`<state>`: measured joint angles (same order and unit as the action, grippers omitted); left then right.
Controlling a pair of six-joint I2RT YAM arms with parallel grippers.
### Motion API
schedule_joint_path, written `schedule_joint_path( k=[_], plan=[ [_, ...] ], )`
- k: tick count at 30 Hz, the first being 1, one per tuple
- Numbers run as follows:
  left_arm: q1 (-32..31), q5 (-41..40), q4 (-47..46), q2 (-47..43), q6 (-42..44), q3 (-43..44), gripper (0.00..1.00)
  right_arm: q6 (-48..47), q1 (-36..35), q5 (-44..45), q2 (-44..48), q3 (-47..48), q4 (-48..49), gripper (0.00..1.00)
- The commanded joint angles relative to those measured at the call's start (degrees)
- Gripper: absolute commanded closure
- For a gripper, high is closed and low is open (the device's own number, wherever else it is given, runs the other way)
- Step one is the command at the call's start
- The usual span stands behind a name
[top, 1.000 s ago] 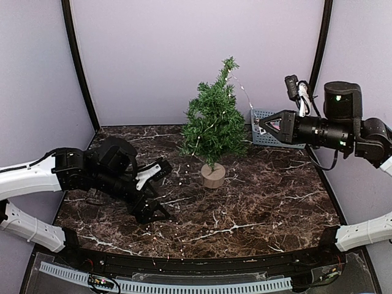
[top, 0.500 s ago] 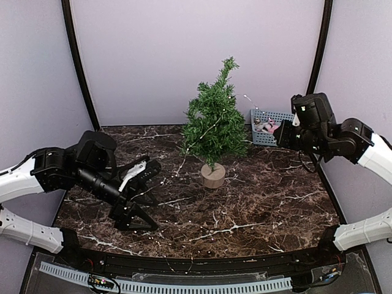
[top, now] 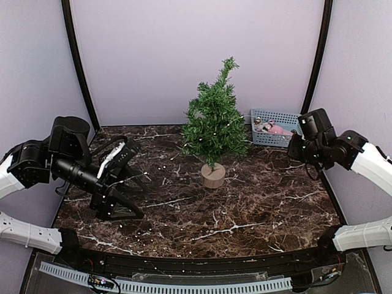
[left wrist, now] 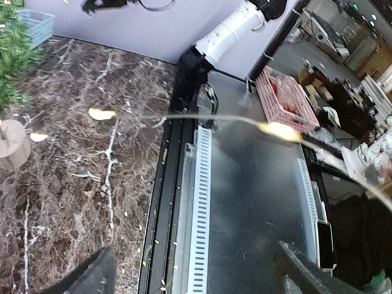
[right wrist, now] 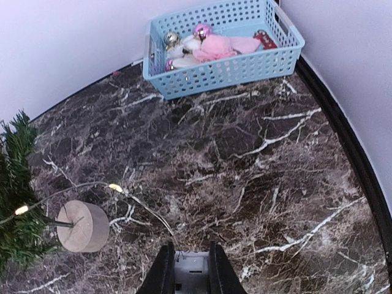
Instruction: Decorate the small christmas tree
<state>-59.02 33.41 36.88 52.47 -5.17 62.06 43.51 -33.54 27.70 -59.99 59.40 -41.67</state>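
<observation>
Left hand [top: 125,182] released. Right hand [right wrist: 188,263] clenched on light string [right wrist: 86,187], clear only in wrist view. Basket [right wrist: 223,67] ahead, small christmas tree [right wrist: 15,184] left.

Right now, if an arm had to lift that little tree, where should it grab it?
Probably the round wooden base of the tree, coming in low from the front. The tree stands upright, its branches are bushy and yielding, and the bare stem is very thin; the solid disc offers firm sides. Mind the light wire trailing past it.
</observation>
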Motion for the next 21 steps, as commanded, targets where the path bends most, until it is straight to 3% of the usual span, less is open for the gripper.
schedule_joint_path(
  k=[1,4,6,10,11,13,18,21],
  plan=[
    [0.01,-7.55,-1.85,-2.71,-1.03,2.36,0.25,2.27,0.49,-9.35,0.39,-6.37,4.83,1.0],
    [0.04,-10.17,-4.38,-3.21,-1.91,0.71,0.6,5.85,0.34,-17.06,0.18,-14.33,10.19,1.0],
    [0.05,-10.86,-6.15,-3.01,-2.45,-0.61,0.77,8.12,0.21,-21.82,0.36,-19.91,14.59,1.0],
    [0.05,-11.73,-7.83,-1.73,-2.95,-2.06,0.99,10.76,-0.47,-24.56,0.99,-27.12,19.19,1.0],
    [0.05,-11.73,-8.09,-1.43,-2.92,-2.18,1.0,10.87,-0.55,-24.83,1.08,-27.91,19.63,1.0],
    [0.05,-11.42,-8.53,-0.58,-2.85,-2.35,1.0,10.66,-0.53,-25.38,0.98,-28.9,20.13,0.87],
    [0.04,-11.93,-8.32,2.26,-2.48,-1.67,1.0,7.37,-0.8,-24.5,4.18,-27.07,17.73,0.31],
    [0.05,-14.79,-8.23,3.05,-2.75,-1.37,1.0,6.36,-0.82,-20.84,9.38,-25.41,13.69,0.1]
  ],
)
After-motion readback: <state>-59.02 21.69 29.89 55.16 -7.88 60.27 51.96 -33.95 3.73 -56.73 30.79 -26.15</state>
